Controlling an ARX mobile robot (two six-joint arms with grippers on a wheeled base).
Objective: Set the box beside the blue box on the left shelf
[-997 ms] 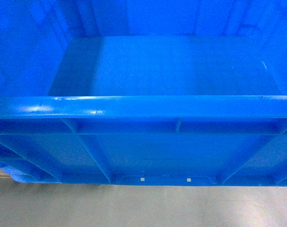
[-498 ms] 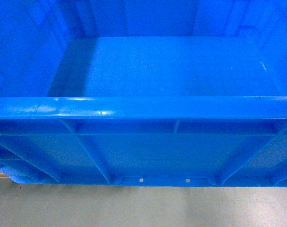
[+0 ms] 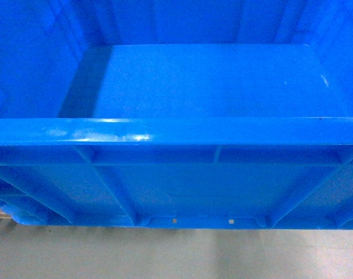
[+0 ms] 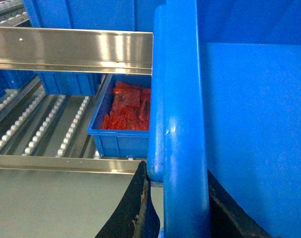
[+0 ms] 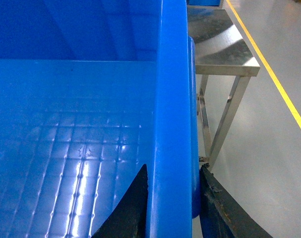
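- The box is glossy bright-blue plastic; its rim shines and its floor is smooth, embossed with a fine grid in the right wrist view.
- The shelf rails are brushed, reflective metal, set with small white plastic roller wheels.
- The small bin is blue plastic.
- The metal table looks like satin stainless steel.
- The gripper fingers are matt black, rough-edged.
- The floor is smooth grey.

Several blue crates, among them the held box (empty) and a smaller bin
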